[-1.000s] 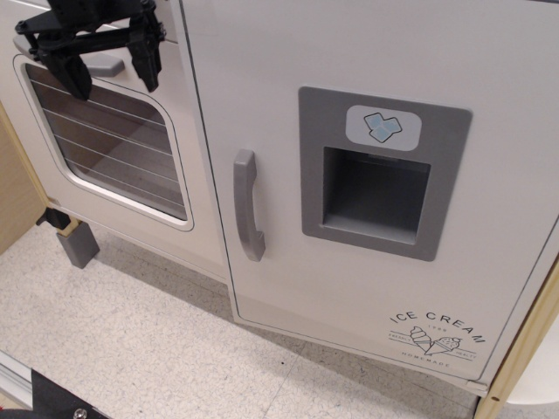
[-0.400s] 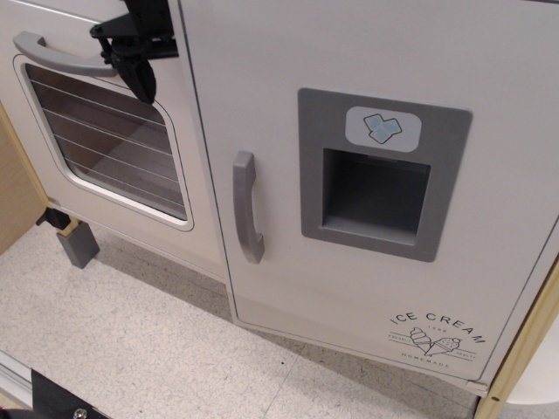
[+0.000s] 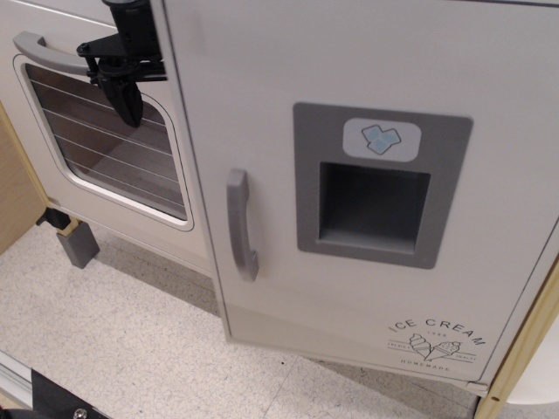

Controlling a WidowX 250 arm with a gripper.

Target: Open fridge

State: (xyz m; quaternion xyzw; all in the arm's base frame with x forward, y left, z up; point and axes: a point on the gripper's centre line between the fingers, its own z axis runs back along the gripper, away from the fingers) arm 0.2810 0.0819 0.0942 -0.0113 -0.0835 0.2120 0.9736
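Observation:
The fridge (image 3: 279, 78) is a large white toy door filling the middle and right of the view. It has a vertical grey handle (image 3: 240, 224), a grey recessed ice dispenser (image 3: 376, 188) with a blue-cube badge (image 3: 381, 140), and an "ICE CREAM" logo (image 3: 434, 340). Its left edge stands slightly out from the cabinet and overlaps the oven. My black gripper (image 3: 122, 94) hangs at the top left, just left of the fridge door's upper left edge and far above the handle. It is seen edge-on, so its jaws read as one dark tip.
A white oven door (image 3: 52, 188) with a striped window and a horizontal grey handle (image 3: 42, 52) sits left of the fridge, behind my gripper. A grey block (image 3: 77, 245) stands on the speckled floor below it. Wooden panels flank the unit at left (image 3: 13, 192) and right (image 3: 524, 349).
The gripper turned edge-on and moved right to the fridge door's top left edge. The fridge door's left edge has swung out slightly, and its handle has shifted left.

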